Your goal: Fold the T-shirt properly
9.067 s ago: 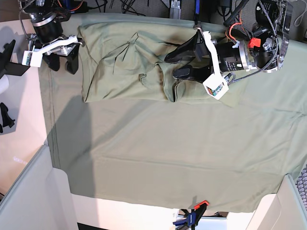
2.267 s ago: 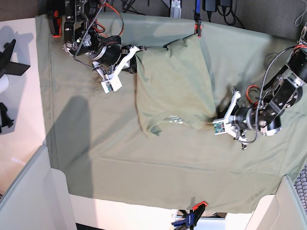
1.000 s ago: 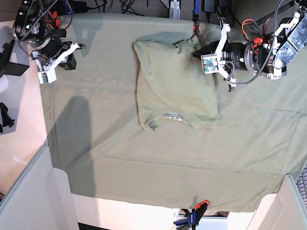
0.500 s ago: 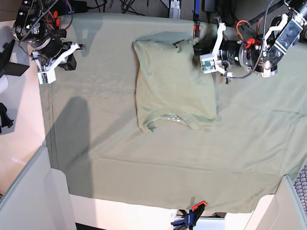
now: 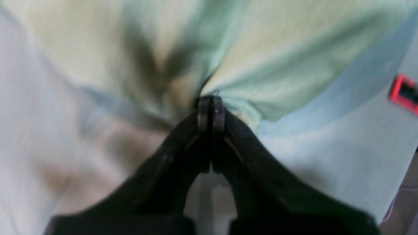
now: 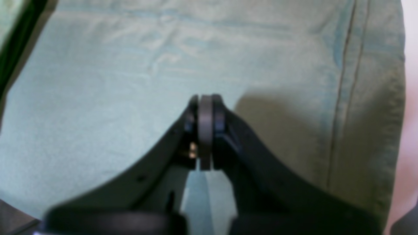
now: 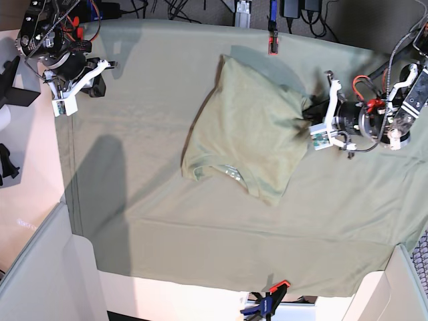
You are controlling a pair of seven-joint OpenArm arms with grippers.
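The pale green T-shirt (image 7: 244, 137) lies folded and skewed on the larger green sheet (image 7: 200, 234), with its neck opening (image 7: 231, 175) toward the front. My left gripper (image 7: 306, 115) is shut on the shirt's right edge, where the cloth bunches into folds. In the left wrist view the closed fingertips (image 5: 210, 109) pinch the gathered shirt cloth (image 5: 261, 65). My right gripper (image 7: 99, 85) is shut and empty at the sheet's far left corner. In the right wrist view it (image 6: 205, 111) hangs over the plain sheet (image 6: 98, 81) near its hem.
A red clamp (image 7: 273, 45) holds the sheet at the back edge and also shows in the left wrist view (image 5: 403, 94). Another clamp (image 7: 267, 302) grips the front edge. White panels stand at the front left (image 7: 40, 267) and front right (image 7: 394, 287). Cables lie behind the table.
My left gripper has pulled the shirt's back right corner to the right and toward the front, so the shirt has swung askew. The right arm has not moved.
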